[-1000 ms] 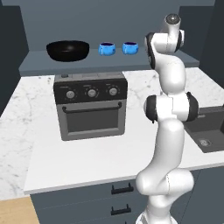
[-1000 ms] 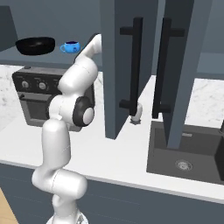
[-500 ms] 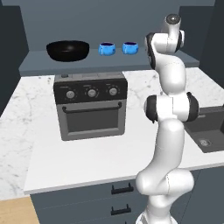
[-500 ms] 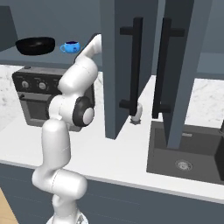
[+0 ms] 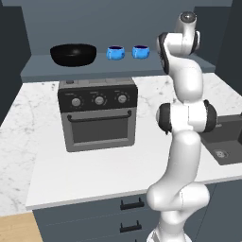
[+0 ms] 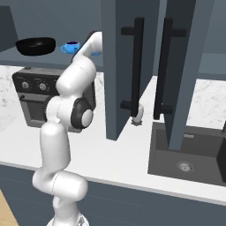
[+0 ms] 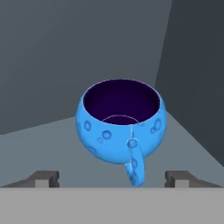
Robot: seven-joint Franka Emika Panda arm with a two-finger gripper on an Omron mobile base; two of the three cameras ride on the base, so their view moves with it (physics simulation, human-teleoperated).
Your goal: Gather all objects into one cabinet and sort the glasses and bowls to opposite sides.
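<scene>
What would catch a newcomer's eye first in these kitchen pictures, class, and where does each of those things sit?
The bright-blue cup stands out first: it sits upright on the grey cabinet shelf just ahead of the open gripper, handle towards it. On the same shelf above the countertop oven, two more blue cups stand to the left of it and a wide black bowl sits at the left end. The tall white arm rises at the right.

Grey countertop oven [image 5: 98,116] with three knobs sat on white marble counter [image 5: 90,175]. Dark sink [image 6: 187,154] set into counter at right. Drawers [image 5: 127,215] below counter edge.
</scene>
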